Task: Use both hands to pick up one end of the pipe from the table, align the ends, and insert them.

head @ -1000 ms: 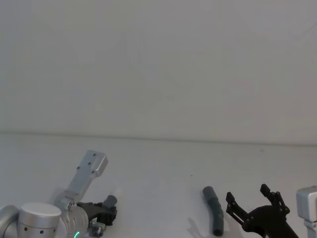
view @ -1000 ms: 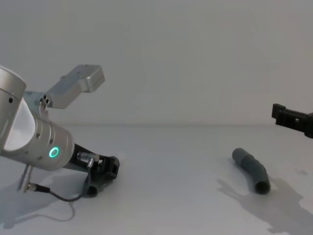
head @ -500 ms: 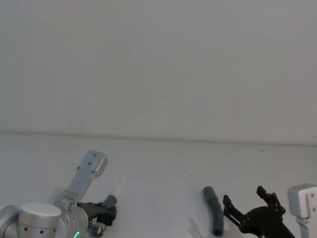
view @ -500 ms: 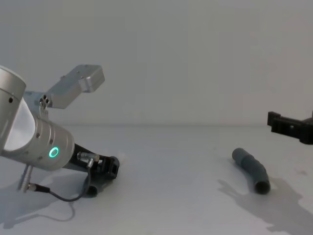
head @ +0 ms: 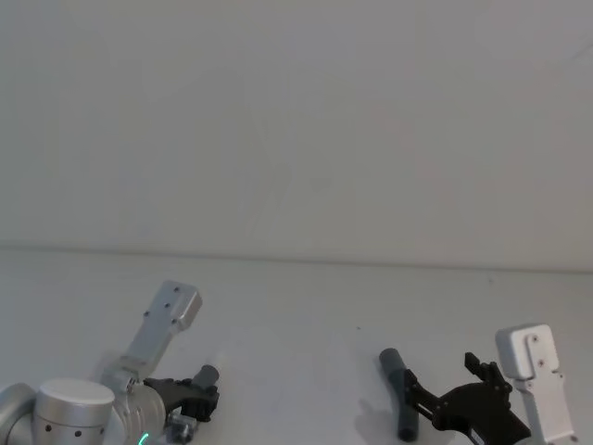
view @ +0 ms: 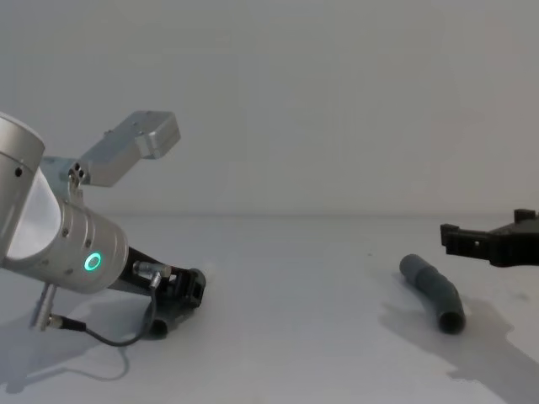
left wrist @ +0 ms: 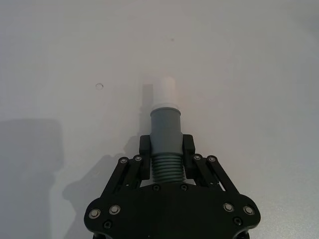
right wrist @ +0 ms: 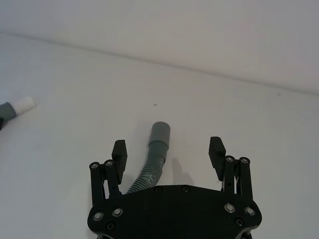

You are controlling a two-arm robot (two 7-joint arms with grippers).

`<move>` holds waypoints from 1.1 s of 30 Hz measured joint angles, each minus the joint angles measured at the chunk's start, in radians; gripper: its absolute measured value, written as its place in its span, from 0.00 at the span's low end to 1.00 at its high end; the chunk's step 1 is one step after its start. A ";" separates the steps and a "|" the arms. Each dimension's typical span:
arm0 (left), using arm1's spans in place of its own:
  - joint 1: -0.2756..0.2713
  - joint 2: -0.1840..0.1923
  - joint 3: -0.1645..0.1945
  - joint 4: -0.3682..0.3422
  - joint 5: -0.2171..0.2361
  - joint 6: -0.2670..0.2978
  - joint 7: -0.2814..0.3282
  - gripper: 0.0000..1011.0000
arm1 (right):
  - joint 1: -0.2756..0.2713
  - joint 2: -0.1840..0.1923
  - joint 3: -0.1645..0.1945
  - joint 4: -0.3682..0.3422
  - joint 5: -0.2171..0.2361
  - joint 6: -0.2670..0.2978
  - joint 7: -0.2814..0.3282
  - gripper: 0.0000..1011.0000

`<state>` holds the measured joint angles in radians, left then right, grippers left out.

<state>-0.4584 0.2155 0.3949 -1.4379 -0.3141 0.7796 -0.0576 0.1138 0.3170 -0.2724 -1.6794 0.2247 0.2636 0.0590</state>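
Nearest to me, my left gripper (left wrist: 166, 145) sits low at my left side of the counter (view: 295, 337). Its jaws are closed on the ribbed body of the tipped pipe piece (left wrist: 164, 124), just behind its smooth cuff. The white tip (left wrist: 163, 92) pokes out free ahead of them.

On my right, my right gripper (right wrist: 168, 148) hangs above the socket piece (right wrist: 158, 142) with jaws spread wide, not touching it. That piece lies flat on the counter, well apart from the first, with its grey socket cuff (right wrist: 160, 130) pointing away from my wrist.

The step in hand, as I judge it, is grasping this piece. To do it well I should come in low and level so the jaws straddle the ribs just behind the cuff. I should centre the piece between them and close squarely, leaving the socket mouth uncovered for the tip. The bend could make it roll if 1 side lands first.
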 joint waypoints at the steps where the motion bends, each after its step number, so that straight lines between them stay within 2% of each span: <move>1: 0.000 0.000 0.000 0.000 0.000 0.000 0.000 0.33 | 0.007 -0.004 -0.001 0.004 -0.001 0.016 -0.001 0.99; 17: 0.000 0.000 0.000 0.000 0.000 0.000 0.000 0.33 | 0.078 -0.055 -0.015 0.035 -0.003 0.177 -0.015 0.99; 24: 0.000 0.000 0.000 0.000 0.000 0.000 0.000 0.33 | 0.093 -0.068 -0.025 0.051 -0.016 0.221 -0.024 0.99; 33: 0.000 0.000 0.000 0.000 0.000 0.000 0.000 0.33 | 0.119 -0.089 -0.036 0.086 -0.037 0.242 -0.039 0.99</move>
<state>-0.4584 0.2156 0.3949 -1.4378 -0.3141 0.7796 -0.0576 0.2323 0.2280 -0.3082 -1.5932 0.1880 0.5053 0.0196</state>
